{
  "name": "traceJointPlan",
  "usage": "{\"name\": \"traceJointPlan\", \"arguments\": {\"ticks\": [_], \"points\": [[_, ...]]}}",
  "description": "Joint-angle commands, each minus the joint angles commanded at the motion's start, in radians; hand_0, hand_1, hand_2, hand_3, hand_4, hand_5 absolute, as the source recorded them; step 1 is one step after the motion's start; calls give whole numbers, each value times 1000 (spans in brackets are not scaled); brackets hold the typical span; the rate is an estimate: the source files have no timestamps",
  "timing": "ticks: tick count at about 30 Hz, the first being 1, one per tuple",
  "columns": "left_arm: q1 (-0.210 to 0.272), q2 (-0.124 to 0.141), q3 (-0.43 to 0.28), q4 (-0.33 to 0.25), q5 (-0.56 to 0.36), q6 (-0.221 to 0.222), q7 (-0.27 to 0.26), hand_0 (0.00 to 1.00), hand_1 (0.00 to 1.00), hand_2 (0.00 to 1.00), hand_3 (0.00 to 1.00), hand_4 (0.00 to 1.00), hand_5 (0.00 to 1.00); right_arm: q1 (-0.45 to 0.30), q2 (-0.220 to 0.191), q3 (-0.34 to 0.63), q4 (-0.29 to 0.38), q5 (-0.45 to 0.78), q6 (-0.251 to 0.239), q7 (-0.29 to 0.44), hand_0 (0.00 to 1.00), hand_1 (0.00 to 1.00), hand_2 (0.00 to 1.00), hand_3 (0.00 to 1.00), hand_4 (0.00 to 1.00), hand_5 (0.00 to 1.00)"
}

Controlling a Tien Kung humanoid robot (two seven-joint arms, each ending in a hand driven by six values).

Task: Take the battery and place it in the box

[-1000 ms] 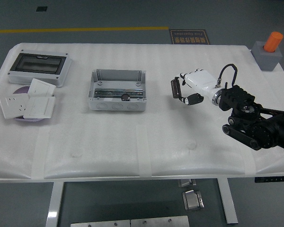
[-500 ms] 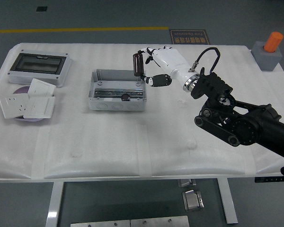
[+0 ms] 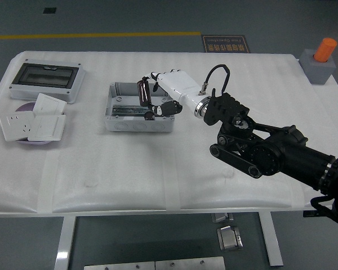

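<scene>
My right hand (image 3: 152, 95) is white and comes in from the right on a black arm. It is shut on a dark cylindrical battery (image 3: 142, 93), held upright between the fingers. The battery hangs over the inside of the open grey metal box (image 3: 115, 122) at the table's middle. The box has a metal rail and a small dark part on its floor. The left arm is out of view.
A grey enclosure with a dark clear lid (image 3: 45, 80) stands at the back left. White socket plates lie on a purple disc (image 3: 32, 124) at the left. A grey block with an orange cylinder (image 3: 320, 61) stands at the back right corner.
My right hand has carried the battery leftward, from right of the box to over the box's inside. The arm has reached further in over the table.
</scene>
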Motion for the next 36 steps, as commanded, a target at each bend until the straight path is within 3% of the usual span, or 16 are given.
{"name": "traceJointPlan", "arguments": {"ticks": [3,4,9,10,22,26,36], "points": [[-1,0,-1,0,1,-1,0,598,621,450,624,574,509,5,2,-3,-20,4,5,1,818,697,660,672,502,317],[-1,0,-1,0,1,-1,0,598,621,450,624,576,506,6,2,-4,-24,5,6,1,919,809,803,896,830,564],[-1,0,-1,0,2,-1,1,598,621,450,624,576,506,7,3,-11,-35,7,8,2,919,809,803,896,830,564],[0,0,-1,0,3,-2,2,598,622,450,625,578,507,7,3,-12,-36,7,8,2,970,849,851,958,967,670],[3,-1,-6,1,12,-3,5,598,622,449,624,577,503,3,-12,-3,-34,14,5,1,983,858,860,968,998,708],[6,-2,-5,1,11,-3,5,598,622,449,624,577,503,-33,-54,56,14,1,-2,1,983,858,860,968,998,708],[29,-10,16,2,-28,3,1,598,621,449,622,578,498,-216,-244,282,218,-103,-11,-7,982,851,845,952,998,713]]}}
